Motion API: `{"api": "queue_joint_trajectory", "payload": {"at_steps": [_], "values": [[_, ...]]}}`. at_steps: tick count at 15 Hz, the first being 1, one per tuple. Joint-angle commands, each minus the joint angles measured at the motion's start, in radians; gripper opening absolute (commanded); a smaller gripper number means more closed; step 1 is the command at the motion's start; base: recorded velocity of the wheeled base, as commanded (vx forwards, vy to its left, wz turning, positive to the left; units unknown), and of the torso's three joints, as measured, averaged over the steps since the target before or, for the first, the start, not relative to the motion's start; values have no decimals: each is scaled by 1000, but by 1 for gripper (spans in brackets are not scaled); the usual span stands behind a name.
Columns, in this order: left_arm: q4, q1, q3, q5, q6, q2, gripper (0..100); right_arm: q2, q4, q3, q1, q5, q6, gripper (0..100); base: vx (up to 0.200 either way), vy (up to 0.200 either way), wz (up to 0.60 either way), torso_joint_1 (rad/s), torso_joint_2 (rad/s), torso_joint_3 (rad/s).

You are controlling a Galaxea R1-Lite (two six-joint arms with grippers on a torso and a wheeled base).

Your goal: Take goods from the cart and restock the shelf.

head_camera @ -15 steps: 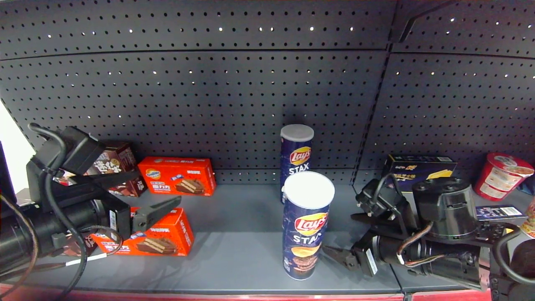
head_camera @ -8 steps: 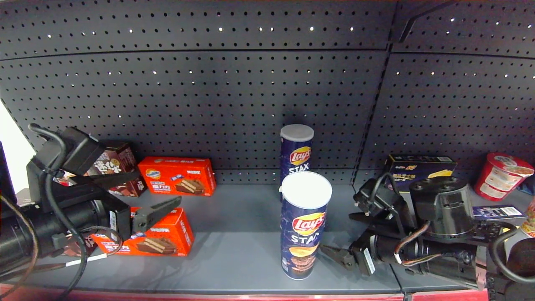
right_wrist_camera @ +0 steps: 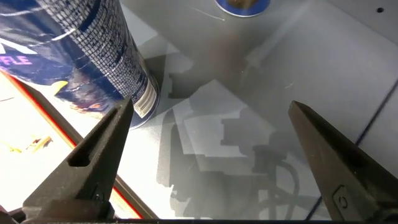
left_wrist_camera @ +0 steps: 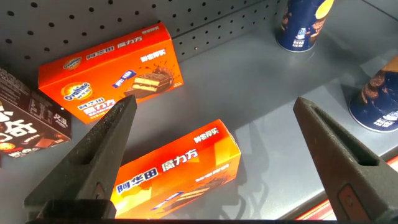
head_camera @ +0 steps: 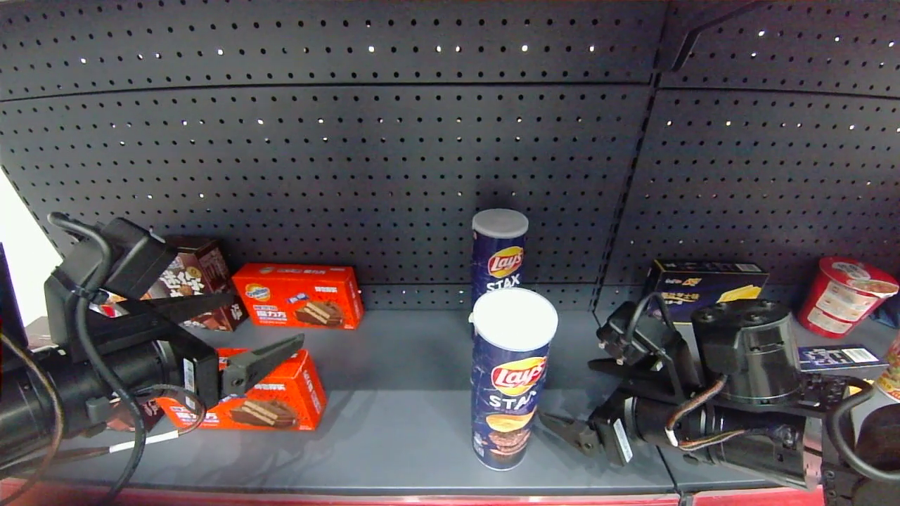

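Two dark blue chip cans stand on the grey shelf [head_camera: 401,414]: the front can [head_camera: 512,383] near the shelf's front edge and the back can [head_camera: 499,256] by the pegboard. My right gripper [head_camera: 582,399] is open just right of the front can, low over the shelf, with nothing between its fingers. The right wrist view has the front can [right_wrist_camera: 93,56] beside my open right gripper [right_wrist_camera: 210,107]. My left gripper [head_camera: 267,320] is open and holds nothing, above the near orange box [head_camera: 246,397]. Under my left gripper [left_wrist_camera: 214,102] lies the near orange box [left_wrist_camera: 180,168].
A second orange box [head_camera: 299,295] and a brown box [head_camera: 193,277] lie at the back left. On the right stand a dark box [head_camera: 703,281] and a red cup [head_camera: 847,288]. A perforated dark back panel [head_camera: 394,176] closes the shelf. Bare shelf lies between the boxes and cans.
The front can has shifted slightly to the left. My right gripper stays close beside it, barely moved. The left arm is as it was.
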Motion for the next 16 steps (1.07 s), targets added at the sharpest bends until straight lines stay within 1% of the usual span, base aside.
{"api": "queue_joint_trajectory", "payload": {"at_steps": [1, 4, 9, 10, 11, 12, 13, 14, 16], "values": [[-1, -2, -7, 0, 1, -1, 100, -43, 1, 18, -5, -11, 2, 100, 0, 0, 0, 0, 0, 0], [-2, -6, -10, 0, 2, -3, 100, -83, 6, 38, -11, -13, 5, 100, 0, 0, 0, 0, 0, 0], [-25, -2, -11, 0, -1, -7, 100, -108, 1, 30, -11, -14, 7, 100, 0, 0, 0, 0, 0, 0], [-25, 0, -11, 0, -1, -21, 100, -122, 1, 32, -13, -14, 8, 100, 0, 0, 0, 0, 0, 0], [-24, 8, -7, 2, -4, -58, 100, -155, 1, 35, -33, -22, 22, 100, 0, 0, 0, 0, 0, 0], [-24, 31, 4, 2, -22, -106, 100, -206, 1, 30, -45, -45, 53, 100, 0, 0, 0, 0, 0, 0], [-24, 40, 7, 2, -39, -138, 100, -241, 3, 27, -59, -57, 73, 100, 0, 0, 0, 0, 0, 0], [-24, 51, 10, 5, -70, -191, 100, -303, 3, 28, -87, -69, 89, 100, 0, 0, 0, 0, 0, 0], [-22, 54, 19, 11, -110, -257, 100, -378, 6, 38, -134, -73, 89, 100, 0, 0, 0, 0, 0, 0]]}}
